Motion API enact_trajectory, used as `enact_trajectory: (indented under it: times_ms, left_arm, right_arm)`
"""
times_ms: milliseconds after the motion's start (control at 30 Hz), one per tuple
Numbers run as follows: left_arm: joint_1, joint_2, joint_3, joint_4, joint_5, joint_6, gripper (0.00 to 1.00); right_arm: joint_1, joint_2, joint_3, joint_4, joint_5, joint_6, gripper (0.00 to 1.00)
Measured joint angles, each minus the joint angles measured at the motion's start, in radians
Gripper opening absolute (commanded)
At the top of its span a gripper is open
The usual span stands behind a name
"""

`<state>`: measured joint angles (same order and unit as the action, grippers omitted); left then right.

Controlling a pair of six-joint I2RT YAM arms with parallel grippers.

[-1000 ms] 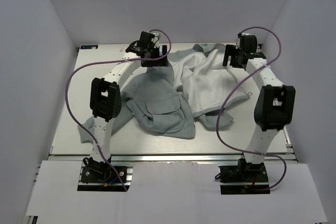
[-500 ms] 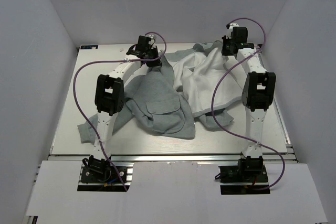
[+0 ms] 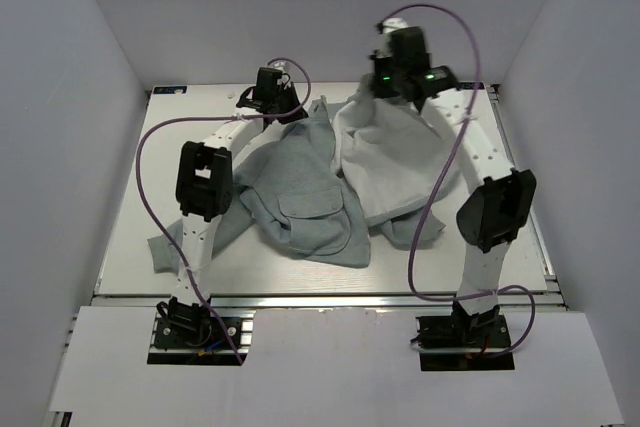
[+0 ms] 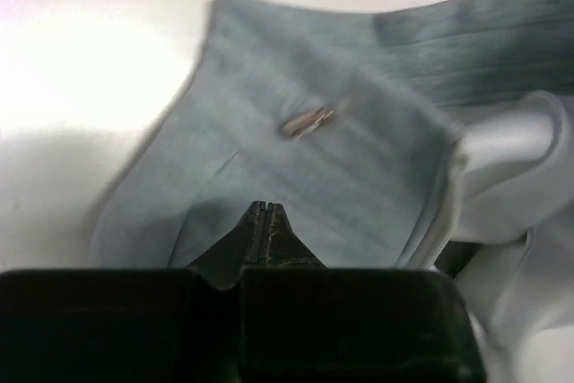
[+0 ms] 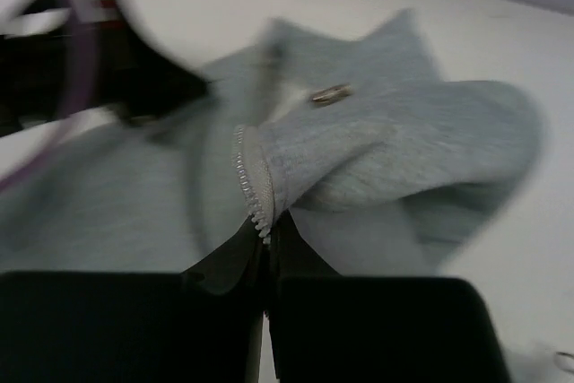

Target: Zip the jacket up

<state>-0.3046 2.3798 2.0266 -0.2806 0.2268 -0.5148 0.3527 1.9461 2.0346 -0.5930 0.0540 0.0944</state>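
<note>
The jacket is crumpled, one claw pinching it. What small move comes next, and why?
Probably open the left gripper to take hold too: only the right gripper is shut on the jacket, at the zipper teeth, and its front lies open and bunched.

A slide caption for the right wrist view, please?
The right gripper pinches the jacket beside its zipper teeth.

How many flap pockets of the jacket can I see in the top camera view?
1. The flap pocket is on the darker grey front half of the jacket. Another may be hidden under the half turned over to its paler lining.
</note>
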Motion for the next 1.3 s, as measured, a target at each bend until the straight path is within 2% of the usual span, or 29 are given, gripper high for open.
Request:
enact_trajectory:
  times_ms: [33, 67, 100, 133, 167, 233, 267, 300, 333, 367, 467, 500, 633, 700, 800, 867, 1000, 1100, 1200, 1300]
  left_arm:
    - [0.003, -0.024, -0.043, -0.006, 0.003, -0.012, 0.05]
    - [0.007, -0.056, -0.090, -0.013, 0.003, -0.024, 0.11]
    - [0.014, -0.096, -0.149, -0.029, 0.002, -0.040, 0.18]
    - [0.022, -0.140, -0.205, -0.044, 0.002, -0.051, 0.32]
    - [0.030, -0.200, -0.284, -0.041, -0.006, -0.064, 0.59]
    - [0.049, -0.335, -0.422, -0.082, -0.037, -0.089, 0.64]
    - [0.059, -0.407, -0.482, -0.094, -0.062, -0.099, 0.71]
    - [0.068, -0.471, -0.521, -0.116, -0.089, -0.102, 0.76]
    - [0.077, -0.543, -0.555, -0.139, -0.120, -0.107, 0.85]
    - [0.084, -0.595, -0.571, -0.151, -0.148, -0.109, 0.88]
    - [0.101, -0.733, -0.588, -0.187, -0.227, -0.112, 0.93]
    - [0.102, -0.762, -0.588, -0.192, -0.241, -0.111, 0.97]
    - [0.099, -0.815, -0.615, -0.196, -0.220, -0.097, 0.98]
    - [0.097, -0.816, -0.644, -0.187, -0.172, -0.092, 0.98]
    - [0.070, -0.789, -0.671, -0.181, -0.111, -0.087, 0.98]
    - [0.024, -0.752, -0.663, -0.169, -0.090, -0.082, 0.98]
    - [-0.104, -0.610, -0.544, -0.153, -0.027, -0.071, 0.98]
    - [-0.173, -0.493, -0.456, -0.123, 0.028, -0.073, 0.97]
    - [-0.197, -0.365, -0.354, -0.135, 0.056, -0.082, 0.88]
    - [-0.191, -0.238, -0.243, -0.164, 0.067, -0.088, 0.79]
  right_arm:
    - [0.073, -0.010, 0.010, -0.011, 0.003, 0.042, 0.00]
    - [0.134, -0.012, 0.012, -0.014, -0.010, 0.085, 0.08]
    - [0.194, -0.011, 0.003, -0.012, -0.040, 0.131, 0.10]
    - [0.237, -0.008, -0.014, -0.008, -0.068, 0.171, 0.15]
    - [0.274, -0.004, -0.040, -0.002, -0.109, 0.208, 0.27]
    - [0.313, 0.025, -0.070, -0.004, -0.188, 0.265, 0.45]
    - [0.322, 0.048, -0.070, -0.007, -0.222, 0.278, 0.64]
    - [0.324, 0.069, -0.070, -0.008, -0.255, 0.287, 0.72]
    - [0.324, 0.082, -0.074, -0.011, -0.284, 0.287, 0.83]
    - [0.322, 0.085, -0.084, -0.010, -0.304, 0.288, 0.89]
    - [0.312, 0.013, -0.182, 0.004, -0.325, 0.256, 0.90]
    - [0.309, -0.039, -0.237, 0.003, -0.314, 0.243, 0.89]
    - [0.283, -0.343, -0.489, 0.016, -0.241, 0.215, 0.89]
    - [0.230, -0.518, -0.621, 0.035, -0.218, 0.217, 0.89]
    - [0.020, -0.710, -0.793, 0.058, -0.207, 0.236, 0.89]
    - [-0.129, -0.765, -0.901, 0.061, -0.170, 0.254, 0.89]
    - [-0.300, -0.771, -1.077, 0.047, -0.110, 0.291, 0.89]
    - [-0.409, -0.745, -1.150, 0.069, -0.140, 0.308, 0.89]
    - [-0.476, -0.664, -1.156, 0.161, -0.192, 0.279, 0.89]
    - [-0.476, -0.549, -1.129, 0.235, -0.266, 0.224, 0.89]
